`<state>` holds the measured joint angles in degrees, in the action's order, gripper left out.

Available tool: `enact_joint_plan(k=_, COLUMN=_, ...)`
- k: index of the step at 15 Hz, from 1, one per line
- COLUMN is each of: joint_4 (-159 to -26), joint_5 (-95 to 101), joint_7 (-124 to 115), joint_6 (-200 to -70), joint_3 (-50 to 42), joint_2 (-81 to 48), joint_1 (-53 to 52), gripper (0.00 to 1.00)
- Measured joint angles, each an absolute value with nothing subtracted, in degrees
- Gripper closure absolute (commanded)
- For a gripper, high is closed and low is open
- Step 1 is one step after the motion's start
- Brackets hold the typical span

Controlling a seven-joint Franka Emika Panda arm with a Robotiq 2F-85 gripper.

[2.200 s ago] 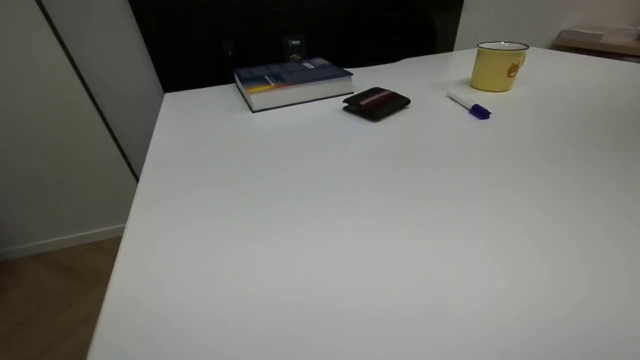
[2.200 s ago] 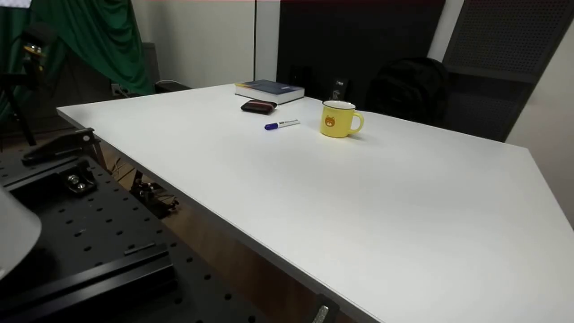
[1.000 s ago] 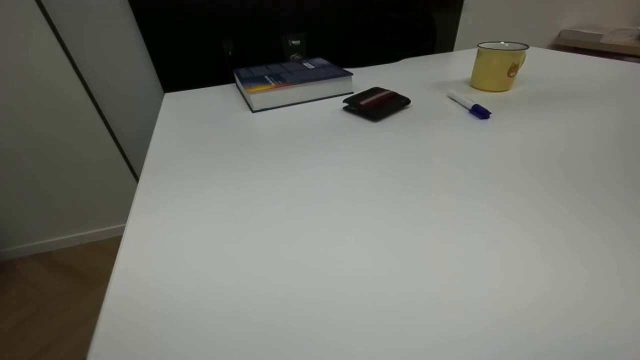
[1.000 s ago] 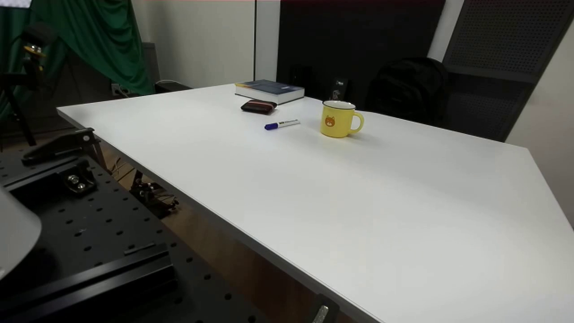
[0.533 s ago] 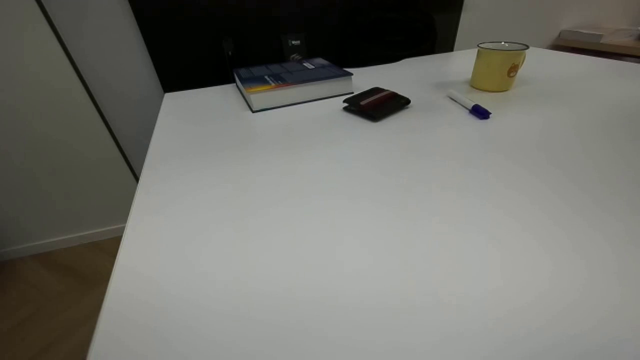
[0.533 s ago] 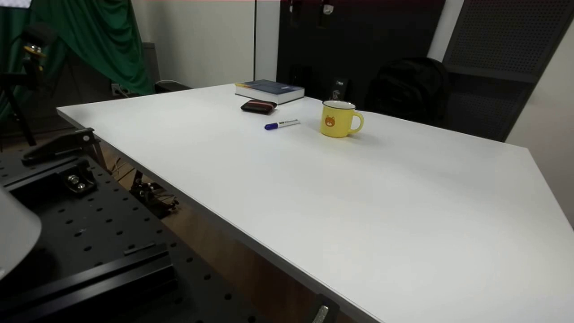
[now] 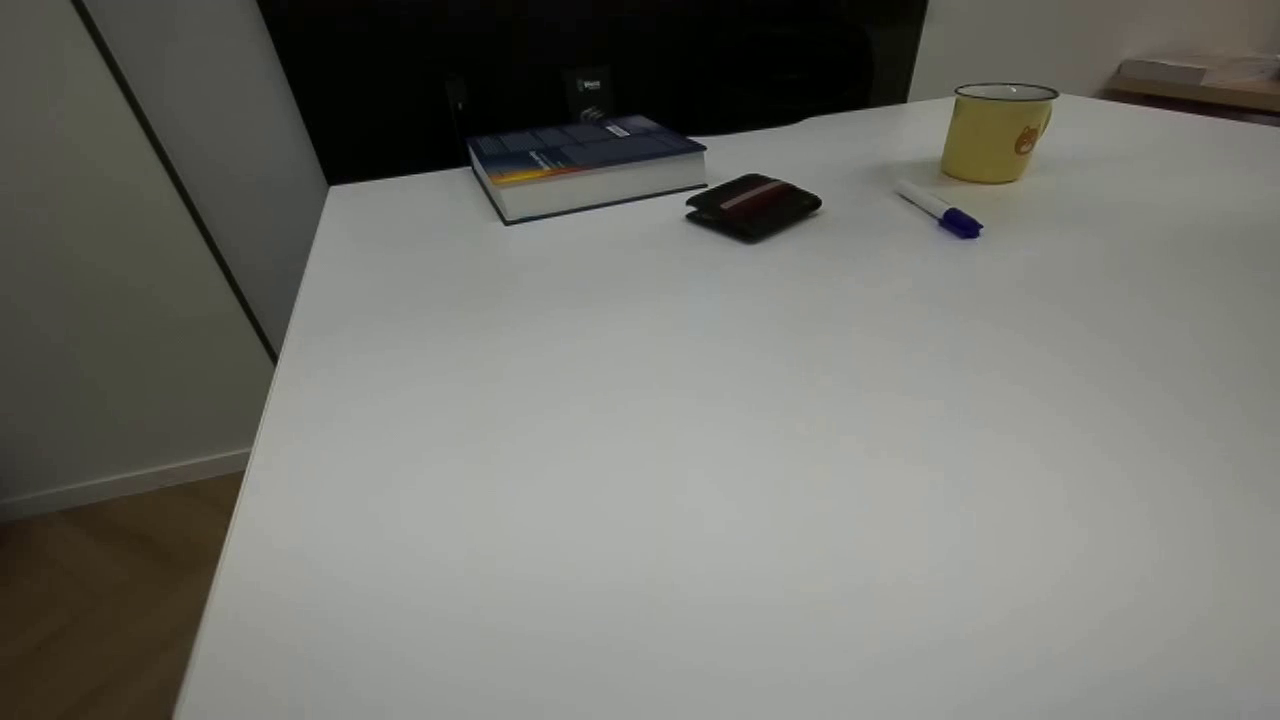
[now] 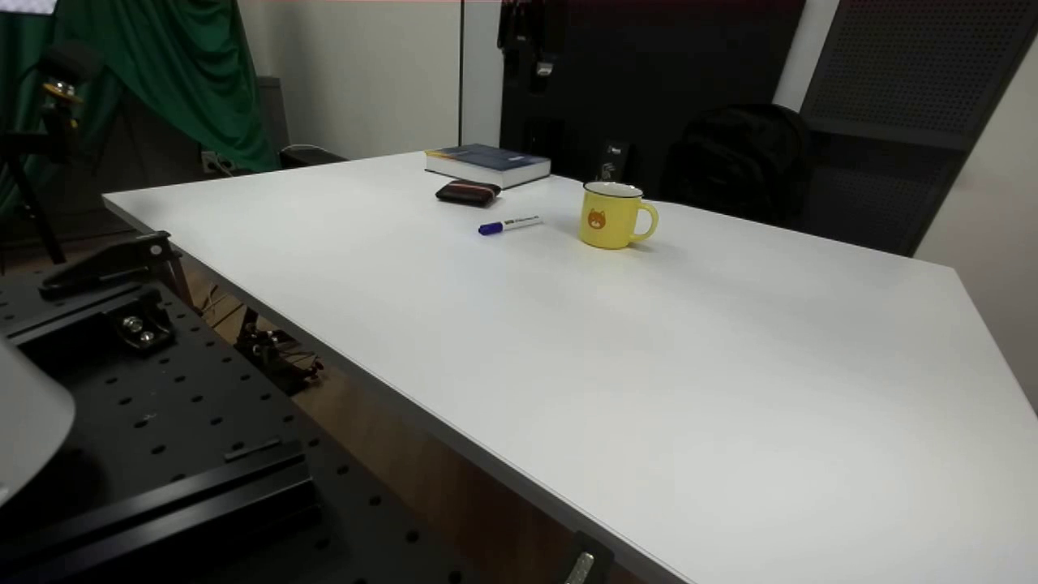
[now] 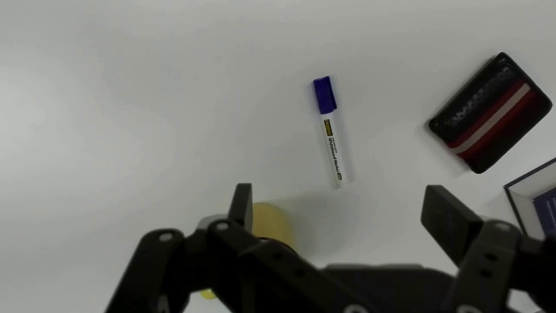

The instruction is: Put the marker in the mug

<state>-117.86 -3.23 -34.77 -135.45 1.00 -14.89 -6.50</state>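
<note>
The marker, white with a dark blue cap, lies on the white table in both exterior views (image 7: 938,210) (image 8: 509,225) and in the wrist view (image 9: 332,141). The yellow mug stands upright beside the marker, apart from it, in both exterior views (image 7: 985,140) (image 8: 600,231). In the wrist view the mug (image 9: 273,221) is partly hidden behind the left finger. My gripper (image 9: 336,195) is open and empty, with its fingers wide apart. It is above the table, with the marker ahead of the gap. Part of it shows at the top of an exterior view (image 8: 525,49).
A black wallet with a red stripe (image 7: 752,208) lies near the marker, also in the wrist view (image 9: 491,113). A thick blue book (image 7: 590,165) lies behind the wallet. The table's near edge (image 8: 389,397) runs along a black perforated base plate (image 8: 186,430).
My gripper has come into the top of an exterior view and moved down and to the left there. The marker, mug, wallet and book have not moved.
</note>
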Motion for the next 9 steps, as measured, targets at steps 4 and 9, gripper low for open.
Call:
enact_joint_plan(k=4, joint_4=-118.1, joint_5=-2.5, joint_7=-38.7, joint_6=-139.1, joint_3=1.0, joint_2=-17.6, joint_1=-9.5, gripper=0.00)
enact_joint_plan(k=9, joint_4=-118.0, joint_5=-2.2, joint_7=-39.4, joint_6=-139.3, joint_3=0.9, joint_2=-18.5, joint_1=-10.3, gripper=0.00)
